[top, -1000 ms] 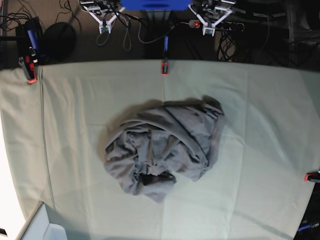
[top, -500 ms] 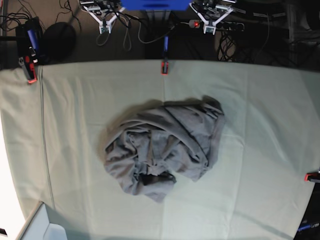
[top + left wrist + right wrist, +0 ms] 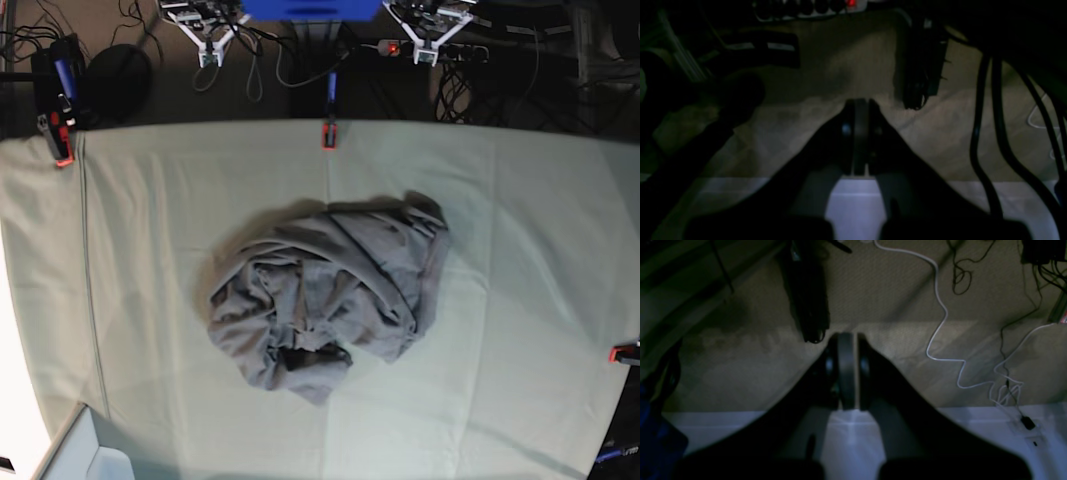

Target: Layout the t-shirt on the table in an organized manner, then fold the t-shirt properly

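Note:
The grey t-shirt [image 3: 325,295] lies crumpled in a heap at the middle of the table [image 3: 520,230], which is covered with pale green cloth. My left gripper [image 3: 427,55] is at the top right of the base view, beyond the table's far edge, well away from the shirt. My right gripper [image 3: 208,55] is at the top left, also beyond the far edge. In the left wrist view the left gripper [image 3: 858,105] is shut and empty over the floor. In the right wrist view the right gripper [image 3: 846,338] is shut and empty over the floor.
Red-black clamps hold the cloth at the far edge [image 3: 328,135], the far left corner [image 3: 60,140] and the right edge [image 3: 625,352]. Cables [image 3: 943,326] and dark gear lie on the floor behind the table. A pale box corner [image 3: 85,455] shows at the bottom left.
The left gripper has shifted slightly to the right at the top of the base view. The shirt has not moved.

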You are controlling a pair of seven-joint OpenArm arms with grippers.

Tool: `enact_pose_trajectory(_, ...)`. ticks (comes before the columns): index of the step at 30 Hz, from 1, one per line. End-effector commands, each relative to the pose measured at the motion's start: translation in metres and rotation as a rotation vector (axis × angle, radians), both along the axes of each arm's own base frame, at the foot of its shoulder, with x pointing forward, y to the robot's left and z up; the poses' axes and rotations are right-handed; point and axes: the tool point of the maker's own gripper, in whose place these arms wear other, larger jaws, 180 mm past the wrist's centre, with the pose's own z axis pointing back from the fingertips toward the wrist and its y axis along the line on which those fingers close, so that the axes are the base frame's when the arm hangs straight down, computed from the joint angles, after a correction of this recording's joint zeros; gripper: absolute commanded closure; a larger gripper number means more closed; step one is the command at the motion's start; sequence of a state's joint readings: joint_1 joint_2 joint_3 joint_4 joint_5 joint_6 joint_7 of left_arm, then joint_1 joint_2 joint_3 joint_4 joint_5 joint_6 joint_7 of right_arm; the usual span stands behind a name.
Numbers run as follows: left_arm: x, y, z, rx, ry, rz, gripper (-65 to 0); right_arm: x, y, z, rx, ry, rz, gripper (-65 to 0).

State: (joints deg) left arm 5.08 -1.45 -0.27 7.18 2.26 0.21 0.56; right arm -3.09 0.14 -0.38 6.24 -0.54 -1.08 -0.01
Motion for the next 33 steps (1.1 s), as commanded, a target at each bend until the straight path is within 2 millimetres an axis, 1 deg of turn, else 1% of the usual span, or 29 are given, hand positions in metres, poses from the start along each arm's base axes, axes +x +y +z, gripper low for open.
enact_pose_trajectory(1, -0.005, 0.001, 0.000, 0.001, 0.006, 0.004, -0.1, -0.004, 0.005, 0.000, 0.026, 0.003, -0.011, 0.0)
enact_pose_trajectory(2, -0.010, 0.007, 0.001, 0.010, 0.012, 0.003, -0.1, -0.001, 0.005, 0.000, 0.025, -0.007, -0.013, 0.0)
enact_pose_trajectory(3, -0.016, 0.010, 0.001, 0.014, 0.017, 0.002, -0.1, -0.004, 0.005, 0.001, 0.024, -0.010, -0.013, 0.0)
enact_pose_trajectory(6, -0.028, 0.011, 0.004, 0.013, 0.002, 0.001, -0.1, -0.018, 0.003, 0.006, 0.019, -0.043, -0.008, 0.0)
enact_pose_trajectory(7, -0.038, 0.013, 0.007, 0.015, -0.004, -0.003, -0.1, -0.023, 0.002, 0.010, 0.017, -0.063, -0.007, 0.0)
enact_pose_trajectory(8, -0.042, 0.021, 0.011, 0.025, -0.020, -0.008, -0.1, -0.026, -0.001, 0.015, 0.011, -0.085, -0.005, 0.0)
enact_pose_trajectory(10, -0.048, 0.025, 0.022, 0.024, -0.066, -0.001, -0.1, -0.035, -0.004, 0.028, 0.005, -0.130, 0.000, 0.0)
enact_pose_trajectory(11, -0.048, 0.023, 0.028, 0.017, -0.097, 0.016, -0.1, -0.036, -0.006, 0.034, 0.002, -0.157, 0.003, 0.0)
enact_pose_trajectory(12, -0.048, 0.026, 0.036, 0.014, -0.129, 0.036, -0.1, -0.040, -0.008, 0.042, -0.002, -0.173, 0.006, 0.0)
enact_pose_trajectory(14, -0.044, 0.042, 0.055, 0.020, -0.187, 0.052, -0.1, -0.042, -0.015, 0.057, -0.014, -0.199, 0.016, 0.0)
enact_pose_trajectory(15, -0.041, 0.046, 0.065, 0.016, -0.205, 0.064, -0.1, -0.040, -0.015, 0.066, -0.015, -0.213, 0.018, 0.0)
enact_pose_trajectory(17, -0.030, 0.052, 0.081, 0.004, -0.234, 0.088, -0.1, -0.032, -0.016, 0.085, -0.019, -0.247, 0.017, 0.0)
enact_pose_trajectory(19, -0.020, 0.058, 0.100, -0.013, -0.261, 0.102, -0.1, -0.019, -0.018, 0.108, -0.024, -0.291, 0.024, 0.0)
enact_pose_trajectory(21, -0.004, 0.059, 0.122, -0.042, -0.308, 0.110, -0.1, -0.003, -0.018, 0.134, -0.026, -0.351, 0.027, 0.0)
enact_pose_trajectory(23, 0.013, 0.056, 0.144, -0.074, -0.365, 0.110, -0.1, 0.015, -0.017, 0.158, -0.028, -0.408, 0.031, 0.0)
enact_pose_trajectory(25, 0.030, 0.052, 0.170, -0.110, -0.432, 0.107, -0.1, 0.034, -0.017, 0.185, -0.029, -0.467, 0.035, 0.0)
enact_pose_trajectory(26, 0.040, 0.053, 0.183, -0.120, -0.471, 0.110, -0.1, 0.042, -0.016, 0.198, -0.030, -0.495, 0.037, 0.0)
enact_pose_trajectory(28, 0.055, 0.061, 0.208, -0.120, -0.540, 0.143, -0.1, 0.058, -0.016, 0.222, -0.033, -0.547, 0.041, 0.0)
enact_pose_trajectory(30, 0.076, 0.071, 0.235, -0.115, -0.628, 0.178, -0.1, 0.076, -0.017, 0.248, -0.038, -0.605, 0.052, 0.0)
enact_pose_trajectory(32, 0.096, 0.080, 0.258, -0.101, -0.712, 0.216, -0.1, 0.090, -0.014, 0.266, -0.033, -0.653, 0.063, 0.0)
enact_pose_trajectory(33, 0.103, 0.085, 0.267, -0.088, -0.749, 0.239, -0.4, 0.095, -0.014, 0.270, -0.033, -0.667, 0.064, 0.0)
